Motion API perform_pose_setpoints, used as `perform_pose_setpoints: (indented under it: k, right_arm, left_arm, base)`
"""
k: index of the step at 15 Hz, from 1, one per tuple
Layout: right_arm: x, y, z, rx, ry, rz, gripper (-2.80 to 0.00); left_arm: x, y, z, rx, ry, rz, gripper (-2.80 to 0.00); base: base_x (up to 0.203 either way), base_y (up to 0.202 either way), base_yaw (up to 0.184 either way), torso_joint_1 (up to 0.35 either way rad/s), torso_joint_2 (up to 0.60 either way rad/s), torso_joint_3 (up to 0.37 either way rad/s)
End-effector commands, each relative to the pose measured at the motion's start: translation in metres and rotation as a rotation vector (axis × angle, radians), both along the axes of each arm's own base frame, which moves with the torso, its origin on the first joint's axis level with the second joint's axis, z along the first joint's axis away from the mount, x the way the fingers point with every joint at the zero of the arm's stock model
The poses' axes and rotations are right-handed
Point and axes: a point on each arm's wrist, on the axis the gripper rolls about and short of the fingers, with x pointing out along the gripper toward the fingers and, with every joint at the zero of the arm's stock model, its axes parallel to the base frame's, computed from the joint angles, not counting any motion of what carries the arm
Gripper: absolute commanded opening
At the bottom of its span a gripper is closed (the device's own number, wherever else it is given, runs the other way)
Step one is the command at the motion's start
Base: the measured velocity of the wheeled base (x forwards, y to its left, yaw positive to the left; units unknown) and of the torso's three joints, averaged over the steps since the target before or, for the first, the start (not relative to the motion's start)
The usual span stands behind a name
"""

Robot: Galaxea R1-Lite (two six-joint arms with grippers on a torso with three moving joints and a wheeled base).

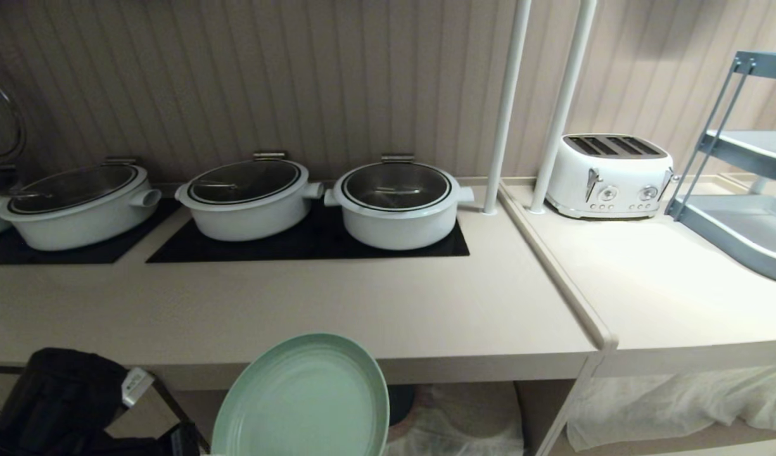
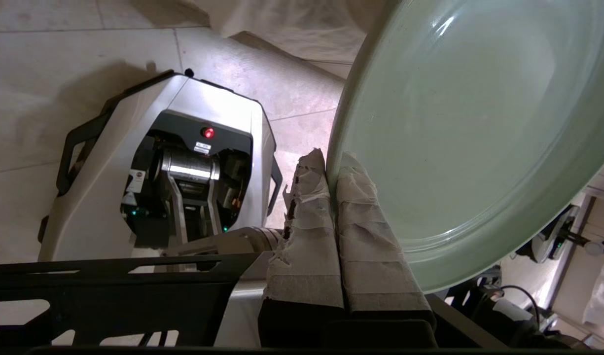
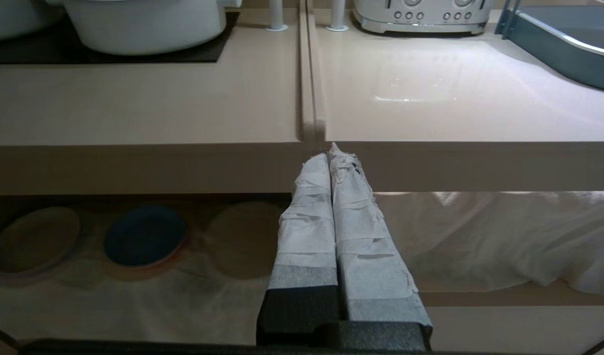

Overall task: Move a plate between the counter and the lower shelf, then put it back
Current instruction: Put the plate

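Note:
The pale mint-green plate (image 1: 302,399) hangs tilted, its face towards me, just in front of and below the counter's (image 1: 299,310) thick front edge. In the left wrist view my left gripper (image 2: 327,162) is shut on the plate's (image 2: 469,123) rim, one taped finger on each side. In the head view that gripper's fingers are out of sight below the picture's bottom edge; only the black arm (image 1: 58,392) shows at the lower left. The lower shelf (image 1: 464,418) with its gauzy cloth opens under the counter, behind the plate. My right gripper (image 3: 330,153) is shut and empty, level with the counter's front edge.
Three white lidded pots (image 1: 397,202) stand on the black hob panels (image 1: 299,244). A paler cream top (image 1: 666,285) on the right carries a white toaster (image 1: 606,174) and a grey-blue rack (image 1: 742,221). A blue plate (image 3: 144,235) lies on the shelf.

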Motion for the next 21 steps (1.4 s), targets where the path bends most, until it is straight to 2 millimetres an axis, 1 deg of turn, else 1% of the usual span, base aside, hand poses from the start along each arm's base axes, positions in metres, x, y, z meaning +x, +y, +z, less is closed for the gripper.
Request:
perform_pose_setpoints:
  k: [1,13,19,21]
  right_arm:
    - [0.0,0.0,0.0,-0.001,0.0,0.0,-2.8]
    - [0.0,0.0,-0.0001,-0.001,0.001,0.0,-2.8]
    - [0.0,0.0,0.0,-0.001,0.0,0.0,-2.8]
    - [0.0,0.0,0.0,-0.001,0.0,0.0,-2.8]
  left_arm:
    - [0.0005,-0.0002,0.0006,-0.005,0.0,0.005,-2.8]
    - [-0.001,0.001,0.0008,-0.005,-0.006,0.008,-2.8]
    - [0.0011,0.0005,0.0031,-0.008,-0.015,0.012,-2.8]
    - [0.0032,0.0033,0.0041,-0.01,-0.02,0.037,-2.8]
  base:
    - [0.0,0.192,-0.005,0.002,0.0,0.001]
    - [0.0,0.189,-0.001,0.002,0.0,0.002]
    - [0.0,0.012,0.0,0.0,0.0,0.0]
    - [0.0,0.0,0.0,0.0,0.0,0.0]
